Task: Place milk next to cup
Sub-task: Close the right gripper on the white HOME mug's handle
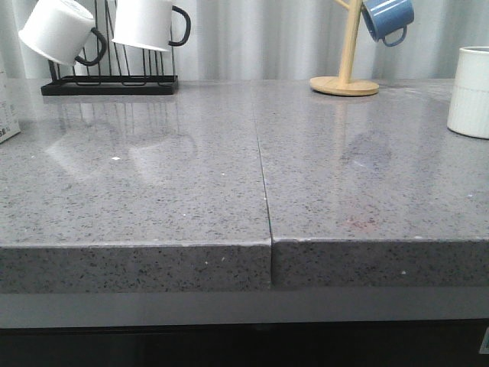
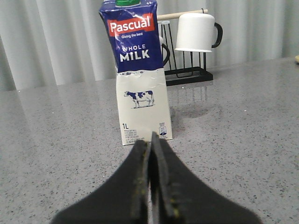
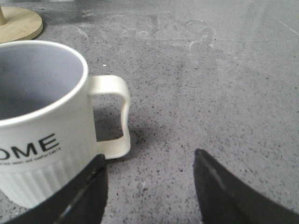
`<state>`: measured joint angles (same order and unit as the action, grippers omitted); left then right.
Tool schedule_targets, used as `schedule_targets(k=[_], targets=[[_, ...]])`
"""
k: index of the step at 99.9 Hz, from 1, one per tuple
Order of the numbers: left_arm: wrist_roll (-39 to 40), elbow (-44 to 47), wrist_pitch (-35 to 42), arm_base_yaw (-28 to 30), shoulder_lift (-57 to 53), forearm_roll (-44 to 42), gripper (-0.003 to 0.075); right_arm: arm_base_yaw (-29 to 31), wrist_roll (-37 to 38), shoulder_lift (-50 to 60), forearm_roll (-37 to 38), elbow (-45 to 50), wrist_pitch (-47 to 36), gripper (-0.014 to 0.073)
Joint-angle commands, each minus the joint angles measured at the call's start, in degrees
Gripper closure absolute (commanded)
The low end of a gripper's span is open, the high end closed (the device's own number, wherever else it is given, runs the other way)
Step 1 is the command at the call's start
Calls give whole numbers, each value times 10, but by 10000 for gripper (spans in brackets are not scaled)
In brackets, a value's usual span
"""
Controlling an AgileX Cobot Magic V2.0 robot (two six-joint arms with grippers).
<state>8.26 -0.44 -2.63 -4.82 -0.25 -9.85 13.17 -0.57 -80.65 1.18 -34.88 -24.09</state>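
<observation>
Table [image 1: 153, 199]: grey speckled stone top that fills most of the front view, with a seam down the middle.
Black rack [image 1: 111, 82]: upper left of the front view; two white mugs with black handles hang on it.
Wooden stand [image 1: 345, 76]: upper middle-right of the front view, with a blue mug [image 1: 388, 19] on its peg.
Milk [image 2: 136, 70]: upright in the upper centre of the left wrist view, apart from the fingers; in the front view only a sliver shows at the far left edge.
Cup [image 3: 44, 126]: left half of the right wrist view, handle toward the centre; at the right edge in the front view, well apart from the milk.
Left gripper [image 2: 152, 154]: jaws pressed together, holding nothing.
Right gripper [image 3: 149, 175]: jaws wide, empty, one finger just beside the cup.
Risk: I think the closed left jaws can push the tall carton and tip it if they do not open first; the right finger can also knock the cup.
</observation>
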Motion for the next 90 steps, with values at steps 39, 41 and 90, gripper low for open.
schedule_targets(k=[39, 41, 90], targets=[[4, 30, 46, -2, -19, 1, 741, 4, 2, -38, 13, -20, -137, 170], [4, 30, 46, -2, -19, 1, 741, 4, 6, -40, 16, -20, -141, 170], [4, 30, 46, -2, -19, 1, 741, 44, 148, -97, 151, -44, -202, 170]])
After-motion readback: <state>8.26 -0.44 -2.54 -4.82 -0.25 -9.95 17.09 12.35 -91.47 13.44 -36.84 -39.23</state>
